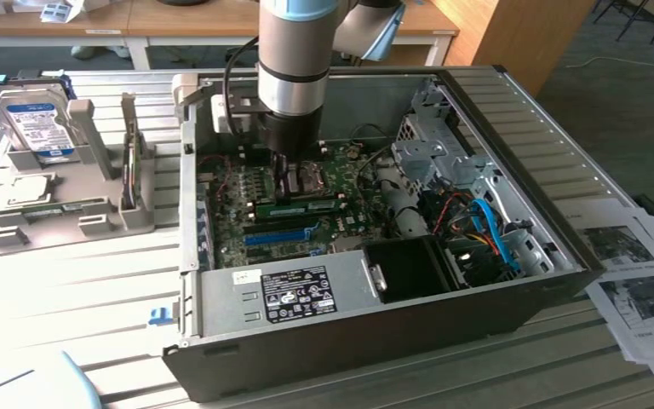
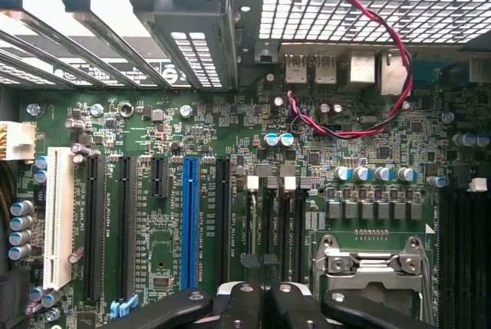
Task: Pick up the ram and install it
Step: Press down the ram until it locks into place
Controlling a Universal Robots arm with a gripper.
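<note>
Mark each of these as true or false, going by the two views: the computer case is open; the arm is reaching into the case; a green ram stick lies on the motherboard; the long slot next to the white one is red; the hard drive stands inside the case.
1. The computer case is open. True.
2. The arm reaches down into the case. True; its gripper is over the motherboard.
3. A green ram stick lies on the motherboard. True, in the exterior view.
4. The long slot near the white slot is red. False: the blue slot is blue, the others black.
5. The hard drive stands inside the case. False: it stands in a grey rack outside, on the exterior view's left.
</note>
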